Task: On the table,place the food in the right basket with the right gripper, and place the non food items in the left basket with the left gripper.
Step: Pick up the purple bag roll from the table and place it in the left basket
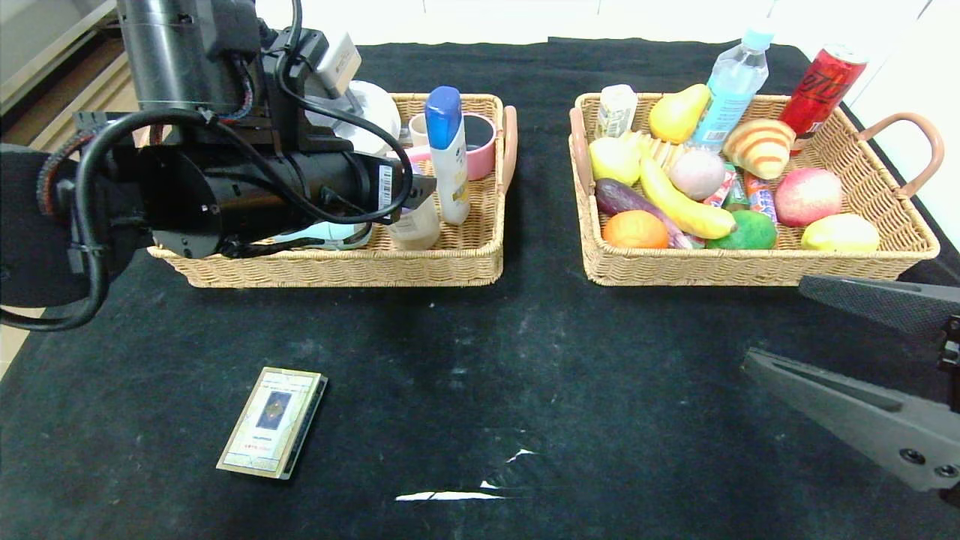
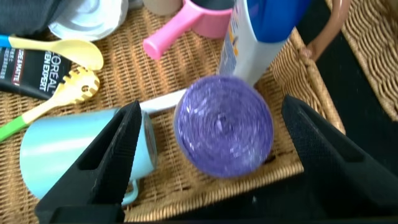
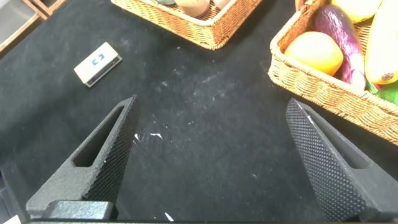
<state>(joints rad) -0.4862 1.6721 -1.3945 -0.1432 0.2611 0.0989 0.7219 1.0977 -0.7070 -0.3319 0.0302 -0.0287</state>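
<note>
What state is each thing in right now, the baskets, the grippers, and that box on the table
left gripper: open, over the left basket
purple-lidded jar: upright in the left basket, between the open fingers, not gripped
left basket: holds non-food items
right basket: filled with food
right gripper: open, empty, above bare table
flat box: lying on the table, not yet sorted

I am reading "L'OREAL" and "MEN EXPERT" on the black tube lying in my left basket; every other label is staying illegible
</note>
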